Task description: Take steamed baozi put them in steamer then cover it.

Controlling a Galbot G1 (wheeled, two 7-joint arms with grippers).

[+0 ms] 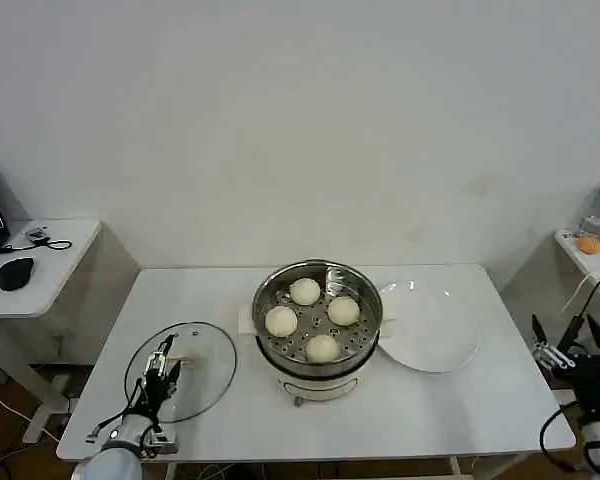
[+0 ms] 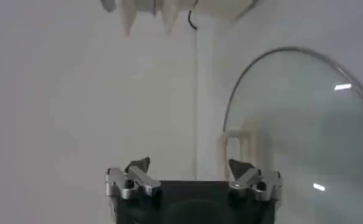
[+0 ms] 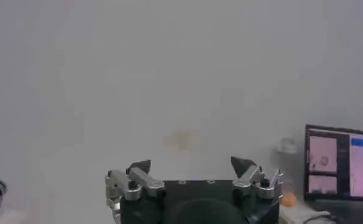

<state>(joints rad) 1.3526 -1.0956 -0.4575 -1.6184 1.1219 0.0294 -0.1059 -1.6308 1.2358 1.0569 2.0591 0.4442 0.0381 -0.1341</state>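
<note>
Steamer point(image 1: 317, 335): stands mid-bench point(image 1: 450, 410) on its white base, uncovered. Steamed baozi point(image 1: 305, 291) point(image 1: 343, 311) point(image 1: 281, 321) point(image 1: 322, 348): four, on the perforated tray inside the steamer. Cover point(image 1: 202, 370) point(image 2: 303, 122): lies flat on the bench to the steamer's left (cream handle at centre). Glass plate point(image 1: 430, 330): just right of the steamer. Left pincer point(image 1: 161, 372) point(image 2: 193, 173): over the cover, fingers apart, nothing held. Right pincer point(image 1: 572, 352) point(image 3: 193, 170): off the bench's right edge, fingers apart, nothing held.

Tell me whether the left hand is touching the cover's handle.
No. In the head view the left hand overlaps the cover near its centre. In the left wrist view the pale handle lines up with the right finger, but the hand is well above it.
</note>
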